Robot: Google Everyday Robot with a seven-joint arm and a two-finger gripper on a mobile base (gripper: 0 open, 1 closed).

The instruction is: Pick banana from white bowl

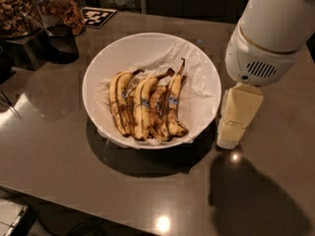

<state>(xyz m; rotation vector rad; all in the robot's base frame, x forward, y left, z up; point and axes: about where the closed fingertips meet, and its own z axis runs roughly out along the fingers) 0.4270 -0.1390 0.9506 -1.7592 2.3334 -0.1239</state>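
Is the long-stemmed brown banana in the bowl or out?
Inside. The banana lies on crumpled paper in the white bowl with the others; the gripper hangs outside the rim, not touching it.

gripper: over the table, pretty much at the bowl's right edge
bowl: just left of gripper
banana: in bowl, closest to gripper; other bananas further left
jars: way off left, behind bowl
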